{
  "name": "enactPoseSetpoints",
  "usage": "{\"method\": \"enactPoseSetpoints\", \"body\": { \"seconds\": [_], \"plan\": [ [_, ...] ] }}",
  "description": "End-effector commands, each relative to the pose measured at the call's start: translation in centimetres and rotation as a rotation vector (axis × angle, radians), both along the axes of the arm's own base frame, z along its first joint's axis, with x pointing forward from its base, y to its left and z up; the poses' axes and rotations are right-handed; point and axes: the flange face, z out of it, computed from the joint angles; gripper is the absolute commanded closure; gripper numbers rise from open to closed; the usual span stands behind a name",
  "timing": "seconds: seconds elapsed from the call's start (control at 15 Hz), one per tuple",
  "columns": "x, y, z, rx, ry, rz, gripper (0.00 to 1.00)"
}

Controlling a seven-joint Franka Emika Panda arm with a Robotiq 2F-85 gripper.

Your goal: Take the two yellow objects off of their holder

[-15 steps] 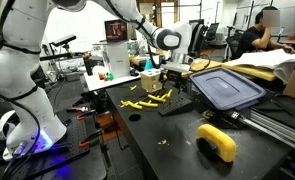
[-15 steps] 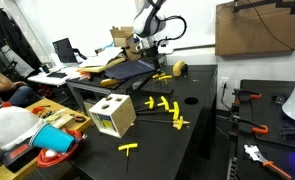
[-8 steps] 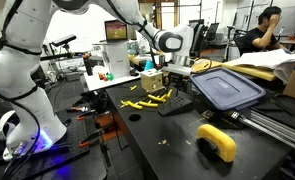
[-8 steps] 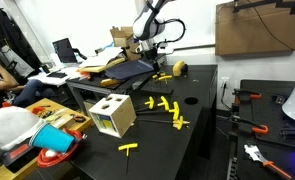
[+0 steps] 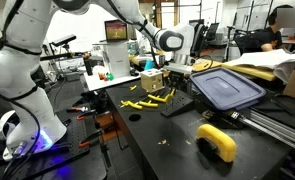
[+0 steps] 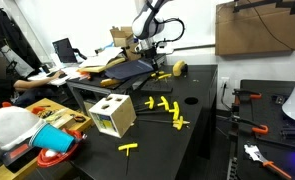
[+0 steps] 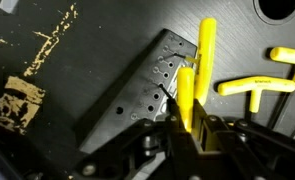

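Down in the wrist view, the gripper comes in from the bottom edge, its jaws pressed in on the gripped yellow stick, one dark finger on each side of it. That stick runs straight up the frame from between the fingers, and its upper end meets the right-hand end of the holder. The holder is a grey block dotted with small holes, lying on a slant from the upper middle of the frame down to the lower left.

Just to the right is the second yellow stick, longer in the frame and reaching nearly to the top edge. It sits in the holder, by its thin dark shaft. Further right, two loose yellow T-pieces lie flat on the black table.

In an exterior view, the arm reaches from the upper left down to the middle of the table, with the gripper low over the dark holder. More yellow bits are scattered just to the left of it. To the right lies a blue-grey bin lid, and in the lower right sits a chunky yellow-and-black object, well apart from the holder.
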Motion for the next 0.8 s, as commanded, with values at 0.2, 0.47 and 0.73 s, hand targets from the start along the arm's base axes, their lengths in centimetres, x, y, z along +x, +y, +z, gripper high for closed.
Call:
{"method": "enactPoseSetpoints", "body": {
  "seconds": [0.2,0.47,0.73],
  "plan": [
    [-1.2,0.1,5.9,-0.011,-0.08,-0.006,0.96],
    [-2.4,0.5,9.3,-0.015,-0.114,0.004,0.96],
    [-3.1,1.7,11.7,0.027,-0.116,-0.014,0.96]
  ]
}}
